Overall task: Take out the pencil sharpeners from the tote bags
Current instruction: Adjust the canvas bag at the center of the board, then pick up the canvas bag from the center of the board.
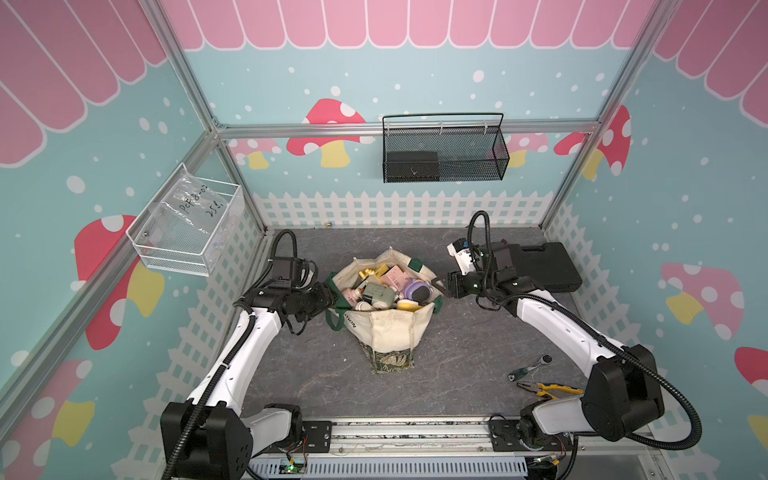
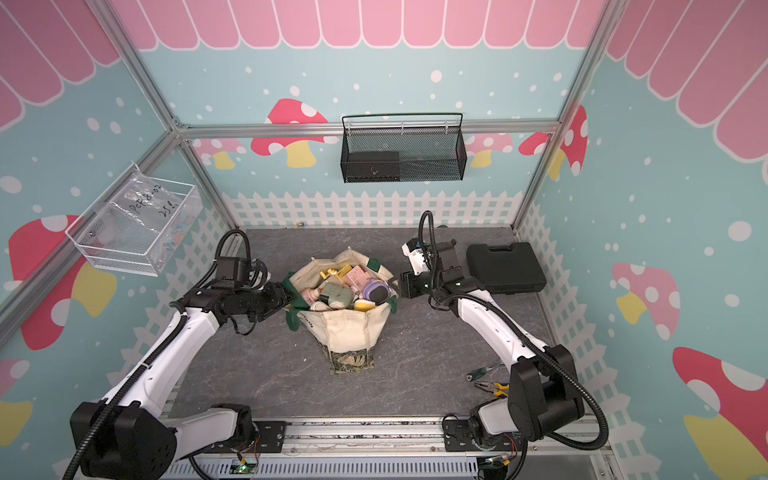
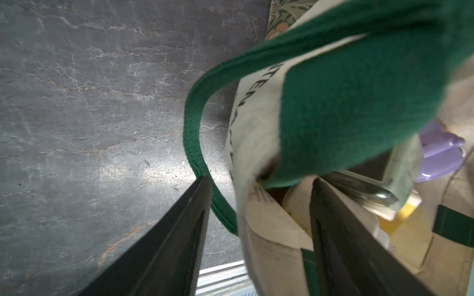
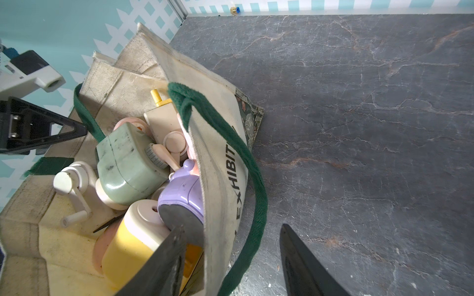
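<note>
1. Left gripper [image 1: 331, 297] at left rim of tote bag [image 1: 386, 328], centre of frame in both top views; jaws spread, nothing pinched.
2. Left wrist view: one finger [image 3: 174, 230] outside over table [image 3: 89, 115], other [image 3: 338, 230] inside bag; canvas rim + green strap [image 3: 195, 128] between them.
3. Right gripper [image 1: 442, 286] at bag's right rim, jaws also apart, nothing clamped. Right wrist view: one finger [image 4: 164, 258] inside by yellow sharpener [image 4: 128, 251], other [image 4: 305, 261] outside; lettered bag wall between.
4. Pencil sharpeners [image 1: 382, 286] piled in open bag mouth: green [image 4: 128, 164] on top, purple [image 4: 182, 194] against right wall, pink + cream ones around.
5. Bag mid-table, leafy base toward lower edge of frame, mouth toward back.
6. Misc: black case [image 1: 548, 266] right of centre behind right arm; pliers [image 1: 548, 390] lower right; mesh basket [image 1: 442, 153] upper centre on wall.
</note>
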Robot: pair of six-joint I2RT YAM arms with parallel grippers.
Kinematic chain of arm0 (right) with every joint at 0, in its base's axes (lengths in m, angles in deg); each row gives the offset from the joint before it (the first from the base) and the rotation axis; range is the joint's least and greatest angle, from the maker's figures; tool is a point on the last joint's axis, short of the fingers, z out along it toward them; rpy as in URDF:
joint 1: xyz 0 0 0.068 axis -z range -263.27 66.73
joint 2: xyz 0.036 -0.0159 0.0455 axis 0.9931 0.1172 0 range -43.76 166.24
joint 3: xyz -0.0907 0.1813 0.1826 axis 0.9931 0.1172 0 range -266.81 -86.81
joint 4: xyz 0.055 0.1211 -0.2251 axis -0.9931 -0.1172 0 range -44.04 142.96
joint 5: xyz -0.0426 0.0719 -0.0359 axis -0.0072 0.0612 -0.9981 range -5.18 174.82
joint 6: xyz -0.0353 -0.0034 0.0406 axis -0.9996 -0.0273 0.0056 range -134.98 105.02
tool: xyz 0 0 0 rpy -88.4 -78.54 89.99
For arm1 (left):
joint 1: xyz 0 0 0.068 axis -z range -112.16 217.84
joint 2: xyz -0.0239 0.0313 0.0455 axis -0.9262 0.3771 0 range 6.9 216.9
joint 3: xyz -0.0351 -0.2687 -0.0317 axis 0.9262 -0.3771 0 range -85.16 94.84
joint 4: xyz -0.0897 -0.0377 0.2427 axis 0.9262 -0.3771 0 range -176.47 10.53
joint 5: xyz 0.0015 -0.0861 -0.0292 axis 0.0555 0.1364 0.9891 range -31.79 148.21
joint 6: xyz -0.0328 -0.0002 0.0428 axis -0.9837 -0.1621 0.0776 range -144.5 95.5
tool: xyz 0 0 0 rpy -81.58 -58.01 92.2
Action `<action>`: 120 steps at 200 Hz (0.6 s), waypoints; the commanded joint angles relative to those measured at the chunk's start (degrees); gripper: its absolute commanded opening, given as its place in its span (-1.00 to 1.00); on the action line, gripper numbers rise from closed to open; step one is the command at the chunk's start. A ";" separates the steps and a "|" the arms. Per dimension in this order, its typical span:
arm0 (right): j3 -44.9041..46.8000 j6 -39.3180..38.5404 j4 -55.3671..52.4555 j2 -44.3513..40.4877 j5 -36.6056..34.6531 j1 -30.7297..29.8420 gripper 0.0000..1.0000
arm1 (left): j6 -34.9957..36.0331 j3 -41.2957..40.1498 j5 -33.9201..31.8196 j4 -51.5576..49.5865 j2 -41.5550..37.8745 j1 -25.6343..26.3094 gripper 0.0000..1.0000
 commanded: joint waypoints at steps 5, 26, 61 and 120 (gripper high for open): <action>0.29 -1.29 -1.91 0.86 0.95 -0.57 0.18 | -0.23 -0.32 -1.22 2.40 0.65 0.43 0.07; -0.24 -1.37 -2.92 1.94 0.88 -1.00 0.12 | 0.40 0.00 -1.56 2.71 1.87 0.59 -0.02; -1.58 -2.00 -4.69 3.83 0.70 -2.64 -0.07 | 1.79 2.06 -1.59 1.87 4.89 0.62 -0.64; 0.96 3.54 0.47 2.76 5.21 -7.05 -0.75 | 4.76 15.56 -0.13 -4.20 7.13 -3.36 -1.00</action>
